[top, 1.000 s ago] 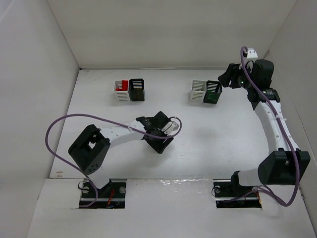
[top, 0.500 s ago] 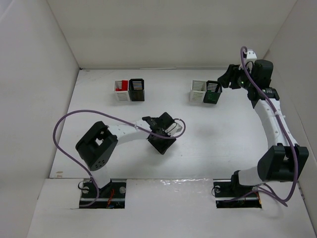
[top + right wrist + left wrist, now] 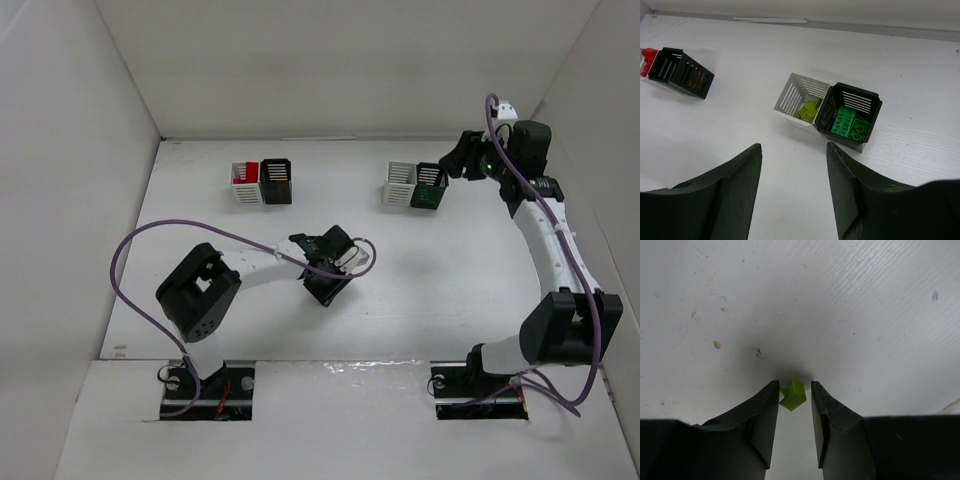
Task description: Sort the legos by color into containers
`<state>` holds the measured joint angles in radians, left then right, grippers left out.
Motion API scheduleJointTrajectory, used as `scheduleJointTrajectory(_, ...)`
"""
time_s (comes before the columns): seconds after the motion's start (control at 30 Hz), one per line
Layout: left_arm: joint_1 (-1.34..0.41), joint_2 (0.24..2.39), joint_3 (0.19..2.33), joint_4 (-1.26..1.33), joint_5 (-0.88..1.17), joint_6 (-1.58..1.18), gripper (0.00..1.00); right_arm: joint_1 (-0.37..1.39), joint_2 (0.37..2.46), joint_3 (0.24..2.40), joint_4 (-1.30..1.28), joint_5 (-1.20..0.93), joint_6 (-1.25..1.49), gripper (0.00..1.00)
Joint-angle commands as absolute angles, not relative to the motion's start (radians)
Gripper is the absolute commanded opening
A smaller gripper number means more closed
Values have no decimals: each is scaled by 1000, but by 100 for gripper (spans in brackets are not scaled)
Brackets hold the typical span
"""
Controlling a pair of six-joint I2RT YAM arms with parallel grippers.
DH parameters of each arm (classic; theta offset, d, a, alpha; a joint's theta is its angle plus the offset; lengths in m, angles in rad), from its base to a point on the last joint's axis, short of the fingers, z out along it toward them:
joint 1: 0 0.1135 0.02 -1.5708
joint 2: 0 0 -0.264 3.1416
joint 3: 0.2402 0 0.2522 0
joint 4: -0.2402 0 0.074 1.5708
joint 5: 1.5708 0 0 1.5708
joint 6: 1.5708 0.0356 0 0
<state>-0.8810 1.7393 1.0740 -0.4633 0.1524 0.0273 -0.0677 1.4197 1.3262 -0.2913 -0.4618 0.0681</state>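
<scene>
The left hand (image 3: 795, 388) is lowered to the white desk (image 3: 450, 290), its two dark fingers (image 3: 767, 415) drawn narrow on either side of a single yellow-green lego (image 3: 793, 395). The brick sits tilted between the fingertips, close against the left one, but the wrist view does not show whether it is actually pinched. This spot lies well apart from the black bin (image 3: 867, 104) that holds the green legos (image 3: 850, 122), off to that bin's left and on the side toward the arm bases.

The right hand (image 3: 794, 147) hangs above the desk just beside that same black bin, its fingers spread wide with nothing between them. Touching the black bin's left wall is a white bin (image 3: 789, 95) with several yellow-green legos (image 3: 807, 111) lying in it.

Further left of the black bin, well apart from it along the far part of the desk, stands the second pair. There a white bin (image 3: 244, 190) holds red legos (image 3: 239, 173), and another black bin (image 3: 276, 182) stands against its right side; that bin's contents cannot be made out. A purple cable (image 3: 130, 250) loops from the left arm.
</scene>
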Motion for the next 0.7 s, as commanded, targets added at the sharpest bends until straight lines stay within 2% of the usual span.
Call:
scheduleJointTrajectory(0.0,-882,1723,1069,-485,141,32,29,-78,1424,1358,-288,-489,63,59)
scheduleJointTrajectory(0.1,-882,1712,1060,-485,130,32,29,-87,1433,1358,-288,-489,63,59)
scheduleJointTrajectory(0.33,-882,1703,1060,-485,143,41,14,-87,1442,1367,-298,-509,63,58)
scheduleJointTrajectory(0.53,-882,1703,1101,-494,166,41,7,-87,1442,1358,-298,-518,63,58)
scheduleJointTrajectory(0.67,-882,1723,1209,-494,166,63,2,-87,1421,1347,-298,-518,72,57)
